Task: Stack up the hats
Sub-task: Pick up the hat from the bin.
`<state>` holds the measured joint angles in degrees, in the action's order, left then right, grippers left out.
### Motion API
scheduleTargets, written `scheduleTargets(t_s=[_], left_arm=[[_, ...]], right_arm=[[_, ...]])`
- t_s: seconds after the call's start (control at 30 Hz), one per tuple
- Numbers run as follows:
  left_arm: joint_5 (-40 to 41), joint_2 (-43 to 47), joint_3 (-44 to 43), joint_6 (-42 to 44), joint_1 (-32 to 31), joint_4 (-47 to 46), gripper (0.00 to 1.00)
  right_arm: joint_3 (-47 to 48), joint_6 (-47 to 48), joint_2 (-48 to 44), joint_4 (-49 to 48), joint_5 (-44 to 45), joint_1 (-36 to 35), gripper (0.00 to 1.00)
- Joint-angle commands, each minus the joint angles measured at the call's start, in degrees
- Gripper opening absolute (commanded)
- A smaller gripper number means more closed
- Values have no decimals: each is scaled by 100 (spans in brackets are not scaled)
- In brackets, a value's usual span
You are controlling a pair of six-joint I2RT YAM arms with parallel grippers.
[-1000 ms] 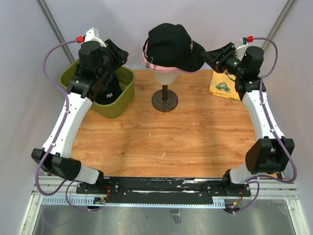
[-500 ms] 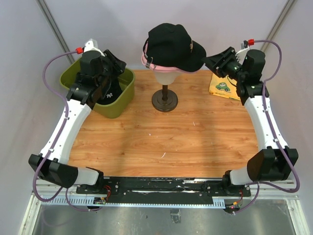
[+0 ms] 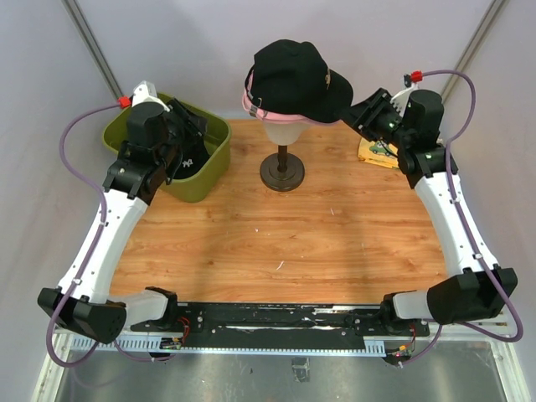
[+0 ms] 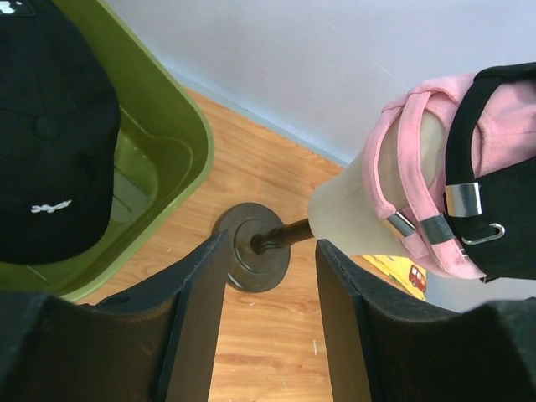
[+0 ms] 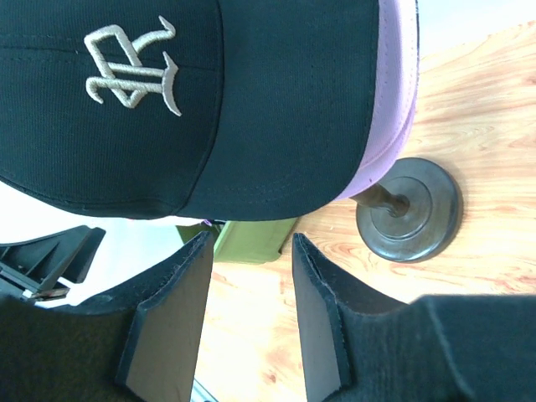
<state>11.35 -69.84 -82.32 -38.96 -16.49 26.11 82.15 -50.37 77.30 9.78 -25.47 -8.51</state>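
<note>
A black hat sits on top of a pink hat on the cream mannequin head. Another black hat lies in the olive-green bin. My left gripper hovers over the bin, open and empty; in its wrist view the binned black hat is at left and the pink hat at right. My right gripper is open and empty just beside the top hat's brim. Its wrist view shows that hat's white logo and the pink brim underneath.
The mannequin's dark round base stands at the back middle of the wooden table. A yellow printed cloth lies at the back right, under my right arm. Grey walls close in behind.
My left gripper has pulled back and lower, toward the bin. My right gripper has shifted slightly closer to the brim of the top black hat. The hats have not moved.
</note>
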Motion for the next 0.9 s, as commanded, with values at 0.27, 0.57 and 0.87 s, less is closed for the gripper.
scheduleTargets(t_s=[0.27,0.57,0.87], left_arm=[[216,457,459,-219,60,74,51],[287,720,720,-346,59,143,51],[418,942,786,-386,67,329,52]], right_arm=[[-14,641,-440,629,660,-568,44],[-15,947,-616,940,1081,-1032,44],[-50,1120,-774,1096,1440,-1496,44]])
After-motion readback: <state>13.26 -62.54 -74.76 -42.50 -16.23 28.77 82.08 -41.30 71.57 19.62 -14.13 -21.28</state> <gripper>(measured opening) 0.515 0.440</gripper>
